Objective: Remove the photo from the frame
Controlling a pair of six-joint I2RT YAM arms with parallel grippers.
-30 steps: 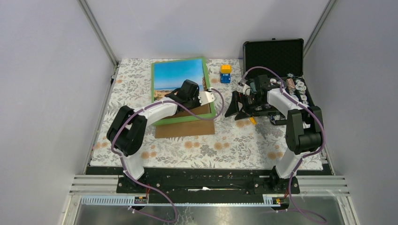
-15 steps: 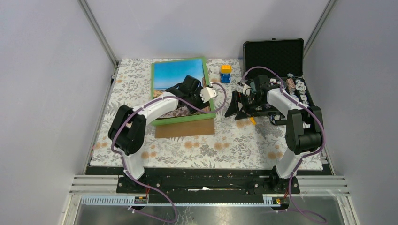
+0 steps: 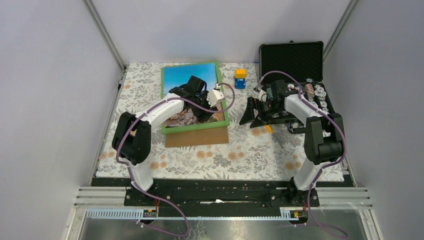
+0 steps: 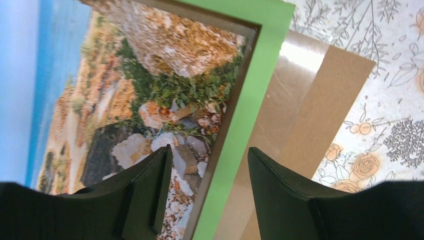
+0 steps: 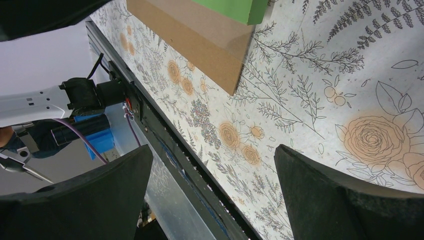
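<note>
Left wrist view — one photo [image 4: 150, 100] sits in one frame [image 4: 240, 110]; left fingers [image 4: 145, 195] apart, right fingers [image 5: 325, 200] wide; both empty.

Matt green frame [image 4: 239, 107], smooth photo [image 4: 150, 85] print — plain brown cardboard backing [image 4: 327, 107], glossy clear sheet [image 4: 280, 95], flower-printed cloth counter [image 4: 395, 65].

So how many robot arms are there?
2. The left arm reaches over the photo in the green frame. The right arm is by the open black case. No others show.
</note>
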